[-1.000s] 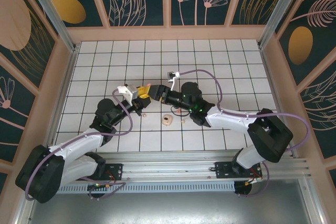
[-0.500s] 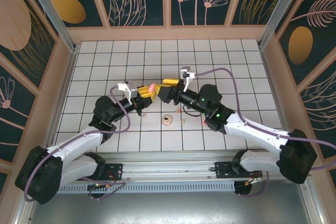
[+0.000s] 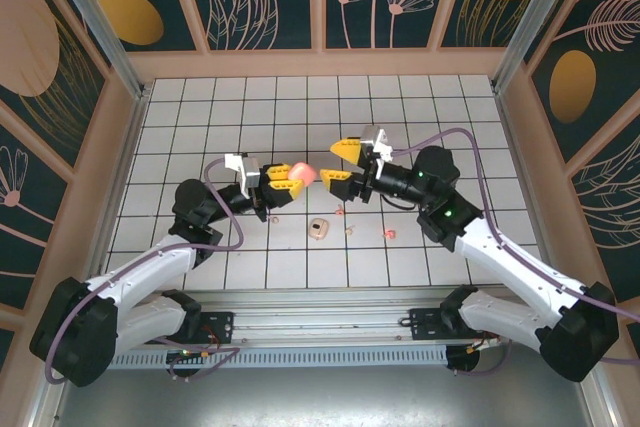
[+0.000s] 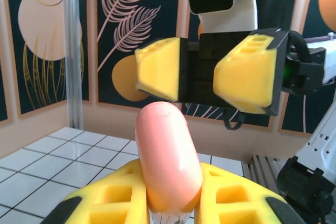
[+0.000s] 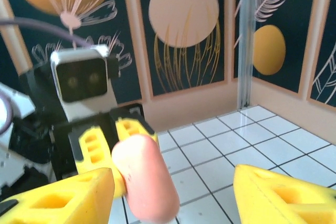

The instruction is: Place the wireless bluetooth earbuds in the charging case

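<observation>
The left gripper (image 3: 290, 178) has its two yellow blocky fingers (image 4: 107, 195) pressed against the lower half of a smooth salmon-pink pebble-shaped plastic case (image 4: 167, 156). The case stands out past the fingertips, its rounded end free. Facing it, the right gripper (image 3: 340, 161) is spread wide, one yellow finger on each side of a broad gap. From above, the free end of the pink case lies just short of the right fingertips, with a thin gap showing. In the right wrist view it sits in the opening between the right fingers, much nearer the one at the picture's left, and whether it touches that finger cannot be told. Both grippers hang above the white tiled table (image 3: 200, 117). The wireless earbuds lie loose on the tiles, below the fingers and towards the arm bases. A tiny cream bud (image 3: 349, 231) is just beside a cream pebble-shaped case (image 3: 319, 230) with a dark spot on its top. A tiny salmon-pink bud (image 3: 389, 234) lies farther out under the right arm, apart from the cream one. Another small pinkish speck (image 3: 342, 211) rests almost under the right fingers, too small to tell what it is.
</observation>
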